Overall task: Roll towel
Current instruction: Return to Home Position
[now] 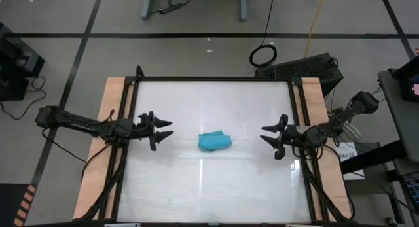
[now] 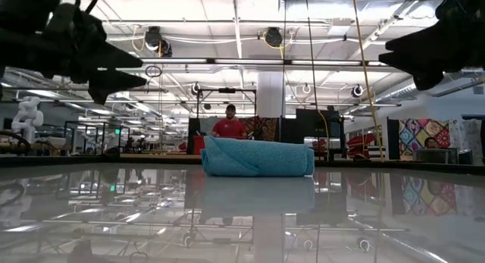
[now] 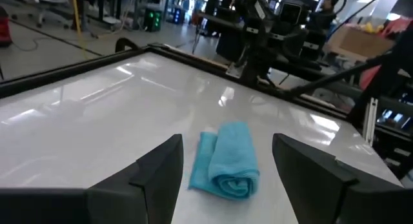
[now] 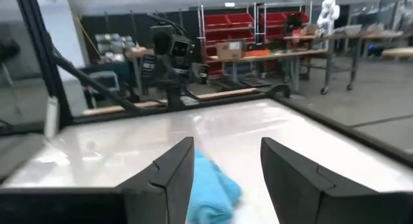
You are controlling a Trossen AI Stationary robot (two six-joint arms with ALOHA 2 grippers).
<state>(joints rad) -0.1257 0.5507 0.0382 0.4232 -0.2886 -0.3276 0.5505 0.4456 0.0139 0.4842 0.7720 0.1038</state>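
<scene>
The turquoise-blue towel (image 1: 214, 141) lies rolled up on the white table top (image 1: 216, 188), near the middle. In the low view it is a low roll (image 2: 258, 158) resting on its side. The left wrist view shows the spiral end of the roll (image 3: 229, 161) with a loose flap beside it. My left gripper (image 1: 165, 129) is open, left of the towel and apart from it. My right gripper (image 1: 267, 135) is open, right of the towel and apart from it. Both hover above the table.
A dark frame (image 1: 216, 79) runs along the table's edges, with wooden boards (image 1: 111, 96) at both sides. Bare table top lies all around the towel. A person in red (image 2: 229, 125) stands in the room behind the table.
</scene>
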